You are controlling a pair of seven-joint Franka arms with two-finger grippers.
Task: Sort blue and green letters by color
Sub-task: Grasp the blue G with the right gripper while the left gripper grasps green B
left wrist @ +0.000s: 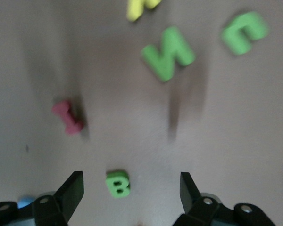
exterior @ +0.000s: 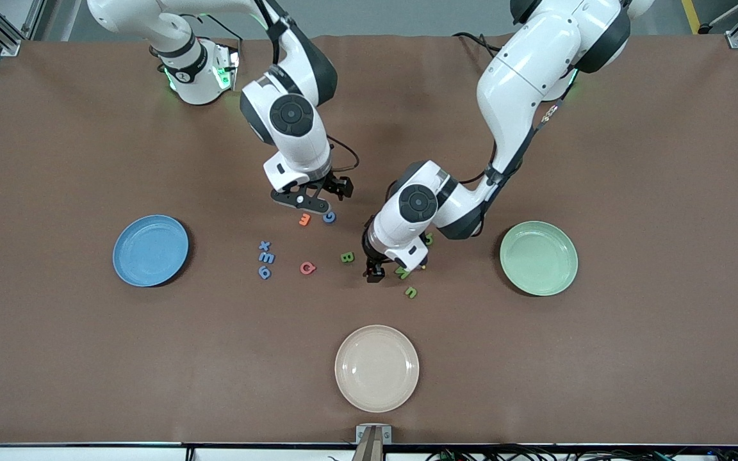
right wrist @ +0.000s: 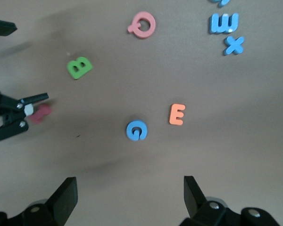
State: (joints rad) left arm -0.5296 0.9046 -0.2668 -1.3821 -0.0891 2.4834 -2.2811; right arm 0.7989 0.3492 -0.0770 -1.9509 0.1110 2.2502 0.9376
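Between the blue plate (exterior: 150, 250) and the green plate (exterior: 539, 258), the left gripper (left wrist: 129, 188) hangs wide over the green B (left wrist: 118, 183); lower it straight so the fingers pass both sides. The right gripper (right wrist: 129, 195), wide open, hovers near the blue G (right wrist: 137, 130).

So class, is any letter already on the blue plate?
No: the blue plate holds nothing, and every visible letter lies on the table.

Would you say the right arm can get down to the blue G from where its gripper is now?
Probably yes. The right gripper hangs open over the table right beside the blue G, and nothing covers the letter. The orange E lies close beside it, so the fingers might nudge that.
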